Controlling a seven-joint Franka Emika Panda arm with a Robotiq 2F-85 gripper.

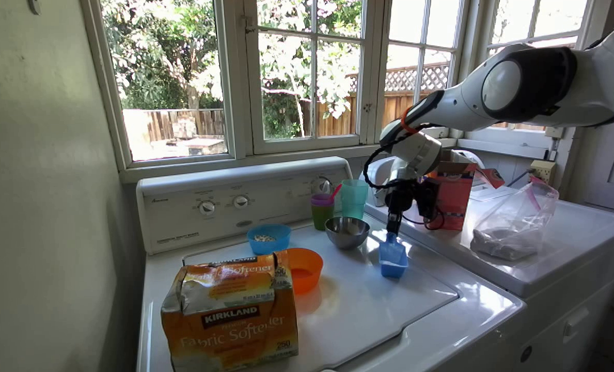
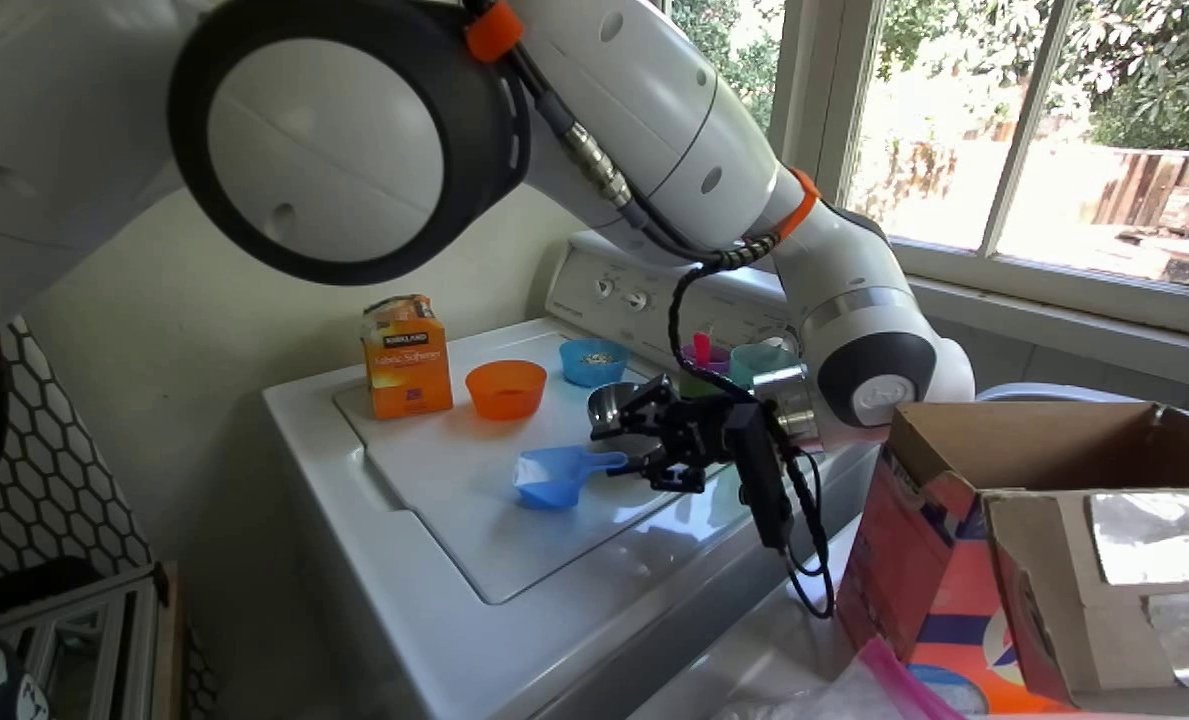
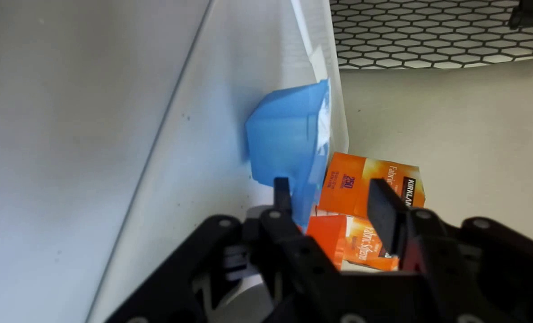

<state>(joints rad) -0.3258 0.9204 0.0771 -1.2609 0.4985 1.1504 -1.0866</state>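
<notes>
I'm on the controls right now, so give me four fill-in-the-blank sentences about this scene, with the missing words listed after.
1. The pincer is not shut but ____.
2. The scoop, close to the pincer, is coloured ____.
3. The brand printed on the fabric softener box is ____.
4. The bowl nearest that box is coloured ____.
Missing words: open; blue; KIRKLAND; orange.

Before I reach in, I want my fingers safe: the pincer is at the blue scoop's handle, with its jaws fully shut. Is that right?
One thing is wrong: the jaws aren't shut. The wrist view shows them standing well apart. The pincer is indeed at the handle of the blue scoop.
</notes>
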